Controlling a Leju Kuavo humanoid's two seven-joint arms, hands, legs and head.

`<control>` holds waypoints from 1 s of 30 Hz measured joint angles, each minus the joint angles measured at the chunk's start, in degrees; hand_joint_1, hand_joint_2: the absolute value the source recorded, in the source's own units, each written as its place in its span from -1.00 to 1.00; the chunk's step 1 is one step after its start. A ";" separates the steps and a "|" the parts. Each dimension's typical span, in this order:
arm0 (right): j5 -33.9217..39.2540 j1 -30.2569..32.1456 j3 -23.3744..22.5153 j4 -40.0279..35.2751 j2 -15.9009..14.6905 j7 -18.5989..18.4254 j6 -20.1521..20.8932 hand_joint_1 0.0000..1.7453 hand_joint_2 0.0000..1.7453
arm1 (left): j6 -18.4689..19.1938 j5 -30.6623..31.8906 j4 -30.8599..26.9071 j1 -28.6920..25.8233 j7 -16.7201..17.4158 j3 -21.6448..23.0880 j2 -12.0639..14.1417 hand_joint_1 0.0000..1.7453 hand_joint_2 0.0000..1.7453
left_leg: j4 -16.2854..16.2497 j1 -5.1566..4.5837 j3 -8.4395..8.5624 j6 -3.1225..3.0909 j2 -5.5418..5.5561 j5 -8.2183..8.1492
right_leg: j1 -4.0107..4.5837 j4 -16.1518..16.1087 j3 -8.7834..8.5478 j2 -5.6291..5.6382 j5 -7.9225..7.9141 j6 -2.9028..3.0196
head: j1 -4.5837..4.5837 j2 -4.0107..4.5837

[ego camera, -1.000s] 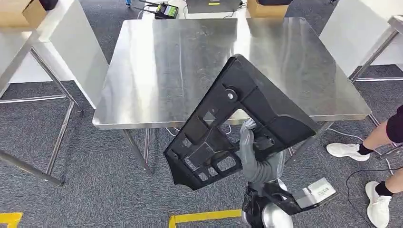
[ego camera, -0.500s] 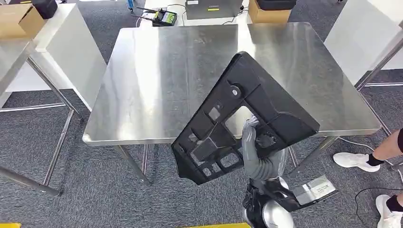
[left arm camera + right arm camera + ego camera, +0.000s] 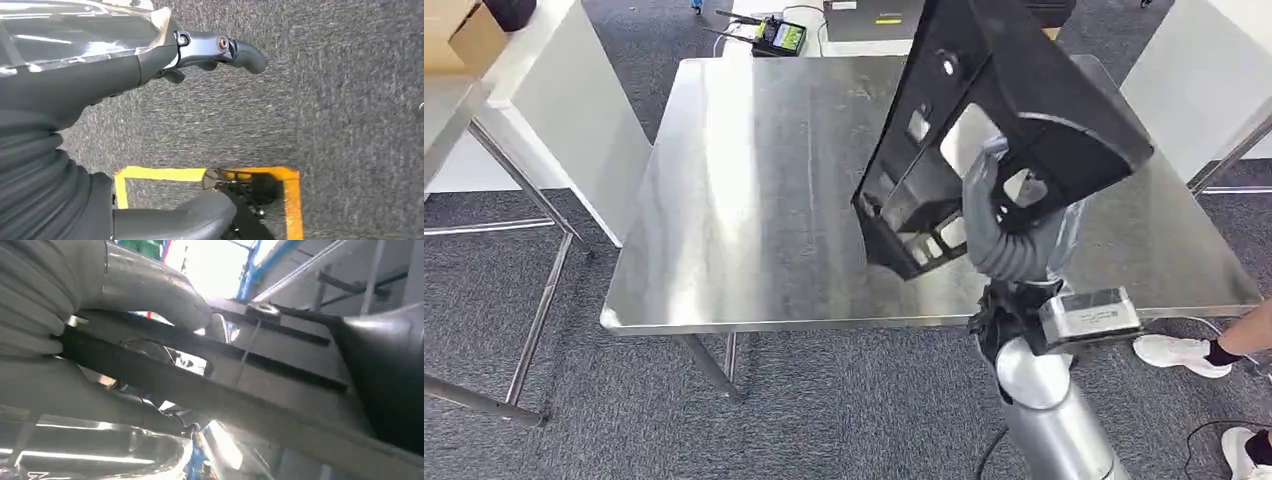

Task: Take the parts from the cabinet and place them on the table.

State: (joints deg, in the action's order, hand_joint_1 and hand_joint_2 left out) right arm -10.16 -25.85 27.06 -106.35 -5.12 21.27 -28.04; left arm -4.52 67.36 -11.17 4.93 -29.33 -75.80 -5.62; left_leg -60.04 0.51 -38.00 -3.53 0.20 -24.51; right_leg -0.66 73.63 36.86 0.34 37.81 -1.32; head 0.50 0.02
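Grey carpet (image 3: 624,400), yellow floor tape (image 3: 150,174)

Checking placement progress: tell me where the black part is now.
Head view: the black part is gripped by the right hand, tilted above the steel table's right half.

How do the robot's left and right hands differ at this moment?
The right robot hand is raised over the steel table, gripping the black plastic panel; the left robot hand hangs low over grey carpet and yellow floor tape, holding nothing. The right hand's fingers wrap the panel; the left's are apart. Both have grey ribbed covers.
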 joint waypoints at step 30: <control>-46.35 -18.42 -1.52 20.43 -9.65 -25.38 3.51 1.00 1.00 | 2.49 2.40 0.02 0.01 -0.55 1.40 -0.59 -1.00 1.00 | 0.84 -0.54 3.53 1.43 0.74 -2.47 | -0.01 -14.67 -2.77 -0.13 -10.85 -0.87 | -0.11 0.00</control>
State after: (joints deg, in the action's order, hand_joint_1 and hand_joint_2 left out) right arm -56.51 -44.28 25.54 -85.92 -14.77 -4.12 -24.53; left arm -2.04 69.77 -11.15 4.94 -29.88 -74.40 -6.21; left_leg -59.20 -0.03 -34.47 -2.10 0.94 -26.97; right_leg -0.66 58.96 34.09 0.21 26.96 -2.19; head 0.40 0.02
